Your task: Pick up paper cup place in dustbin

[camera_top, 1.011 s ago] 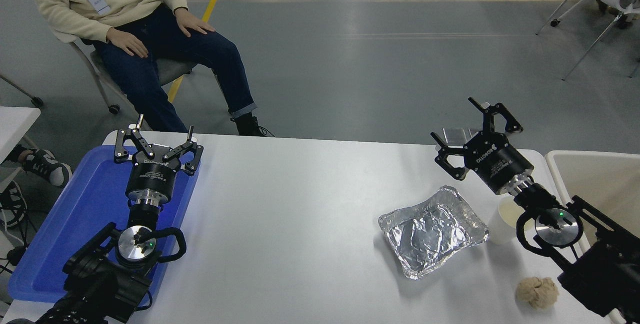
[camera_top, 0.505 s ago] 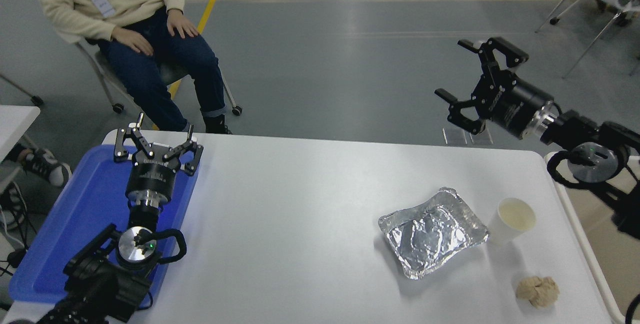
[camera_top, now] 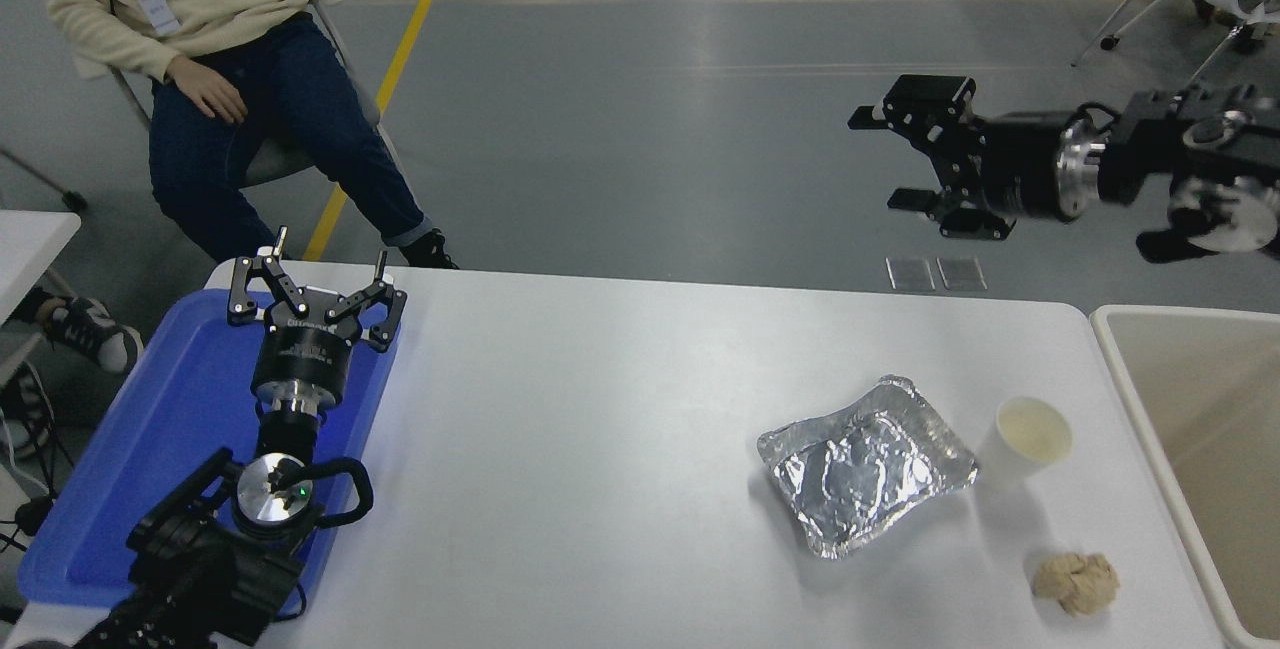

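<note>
The paper cup (camera_top: 1030, 441) stands untouched on the desk (camera_top: 600, 409) beside the dustbin (camera_top: 1120, 349), so the open, empty right gripper (camera_top: 890, 157), high beyond the far edge, must descend around it

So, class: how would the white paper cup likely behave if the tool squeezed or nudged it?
The paper cup looks thin-walled and open-topped, so a hard squeeze would probably crush it. It appears empty, so likely light and easily tipped. Once on its side, its tapered shape would probably roll in a curve.

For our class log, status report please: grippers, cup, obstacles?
Right gripper open, high beyond table's far edge. Left gripper open, parked over blue tray. Paper cup upright beside foil tray. Dustbin unobstructed.
</note>
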`<move>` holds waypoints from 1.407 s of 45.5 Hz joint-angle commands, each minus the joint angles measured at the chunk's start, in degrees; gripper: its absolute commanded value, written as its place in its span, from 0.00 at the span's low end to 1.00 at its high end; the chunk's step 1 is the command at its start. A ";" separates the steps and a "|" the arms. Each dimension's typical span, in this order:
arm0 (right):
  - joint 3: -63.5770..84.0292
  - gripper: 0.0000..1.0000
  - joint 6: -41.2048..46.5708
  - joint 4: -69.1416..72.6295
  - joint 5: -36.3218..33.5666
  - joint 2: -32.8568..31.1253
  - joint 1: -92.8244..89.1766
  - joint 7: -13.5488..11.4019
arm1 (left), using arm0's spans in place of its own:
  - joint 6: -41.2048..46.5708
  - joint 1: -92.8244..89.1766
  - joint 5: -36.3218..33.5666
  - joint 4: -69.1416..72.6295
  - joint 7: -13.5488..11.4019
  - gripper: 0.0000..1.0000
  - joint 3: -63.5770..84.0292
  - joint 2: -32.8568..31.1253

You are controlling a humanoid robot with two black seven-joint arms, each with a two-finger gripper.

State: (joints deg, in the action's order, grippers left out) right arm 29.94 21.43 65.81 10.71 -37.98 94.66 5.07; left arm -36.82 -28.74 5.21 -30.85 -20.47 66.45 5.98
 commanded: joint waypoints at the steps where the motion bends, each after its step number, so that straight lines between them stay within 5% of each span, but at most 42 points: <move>1: 23.83 1.00 -0.16 6.08 2.30 6.86 16.07 -0.15 | 0.00 0.00 -0.03 -0.09 0.08 1.00 0.00 0.08; 21: 36.41 1.00 0.98 18.47 4.32 18.81 27.23 -0.15 | 0.00 0.00 -0.03 -0.09 0.08 1.00 0.00 0.08; 43: 41.16 1.00 13.82 29.03 3.53 18.82 39.28 0.03 | 0.00 0.00 -0.03 -0.09 0.08 1.00 0.00 0.08; 64: 46.61 1.00 9.51 27.53 8.89 15.04 35.77 -0.06 | 0.00 0.00 -0.03 -0.09 0.08 1.00 0.00 0.08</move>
State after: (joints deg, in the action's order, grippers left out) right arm 74.04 31.61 93.64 16.39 -20.29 131.70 5.04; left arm -36.83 -28.74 5.19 -30.94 -20.38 66.44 6.10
